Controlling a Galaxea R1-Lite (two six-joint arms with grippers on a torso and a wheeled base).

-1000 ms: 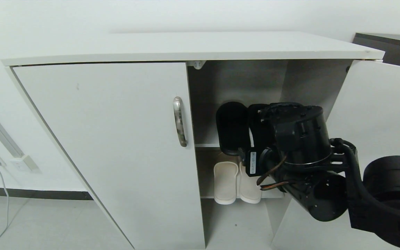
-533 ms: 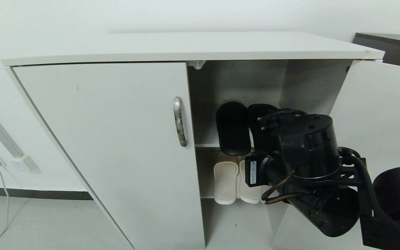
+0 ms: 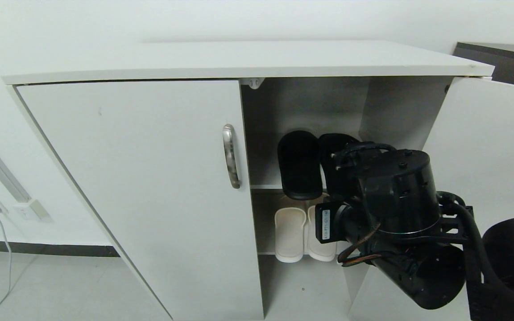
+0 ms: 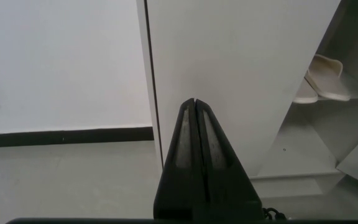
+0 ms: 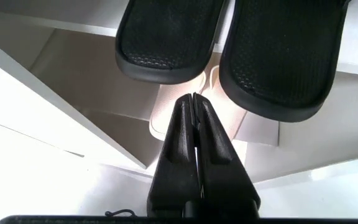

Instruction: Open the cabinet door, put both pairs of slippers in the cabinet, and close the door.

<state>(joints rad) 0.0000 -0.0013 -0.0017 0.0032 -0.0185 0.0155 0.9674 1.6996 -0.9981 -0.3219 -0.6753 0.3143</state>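
Right fingers [image 5: 180, 134], pressed together, lie just beside the black slippers [image 5: 166, 43].

The right arm [image 3: 395, 205] is extended forward on the right of the scene, its bulky black wrist nearest. The right gripper [image 5: 195, 99] has its jaws pressed together, holding nothing. The left gripper [image 4: 195, 104] points forward, its jaws likewise closed tight and empty.
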